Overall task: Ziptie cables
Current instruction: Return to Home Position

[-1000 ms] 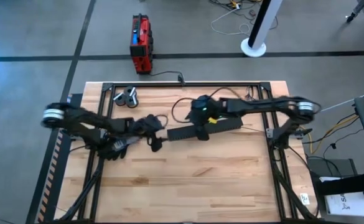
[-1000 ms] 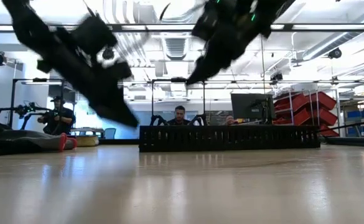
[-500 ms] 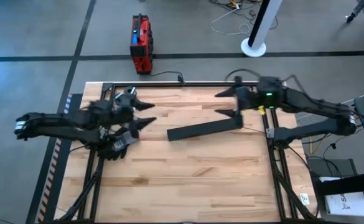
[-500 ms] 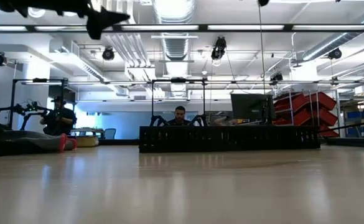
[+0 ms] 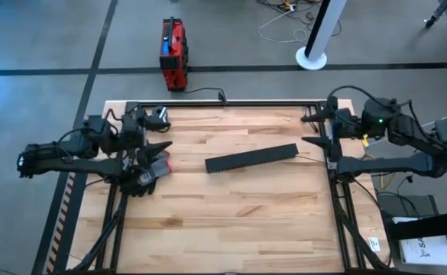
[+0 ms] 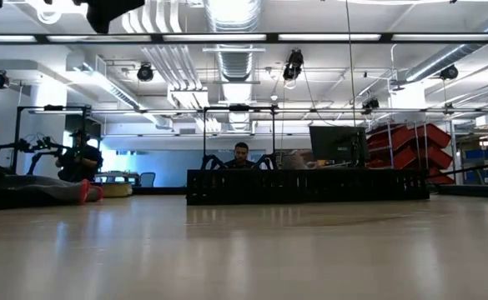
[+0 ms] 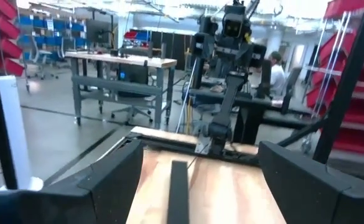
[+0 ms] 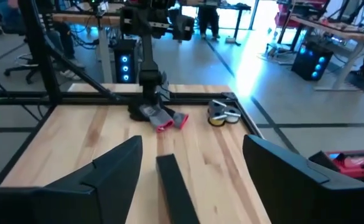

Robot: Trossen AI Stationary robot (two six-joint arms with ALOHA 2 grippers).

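Some thin cables can be made out in the high view. 1 long black duct [image 5: 251,158], its flat lid on, lies near the middle of the tabletop [image 5: 231,221], slanted so that its right end sits nearer the far edge. In the low view the duct [image 6: 306,185] runs as a dark comb-toothed bar across the far part of the wood.

The left gripper [image 5: 160,151] hangs over the left edge of the tabletop, towards the far left corner, well apart from the duct, its 2 fingers spread wide and holding nothing; the left wrist view shows the same wide gap [image 7: 200,149]. Just below it lies a grey and red glove-like thing [image 5: 150,172].

The right gripper [image 5: 312,129] hangs over the right edge, near the far right corner, also spread wide and empty, as its own wrist view shows [image 8: 192,140].

Beyond the far edge 1 red box [image 5: 172,53] stands on the floor.
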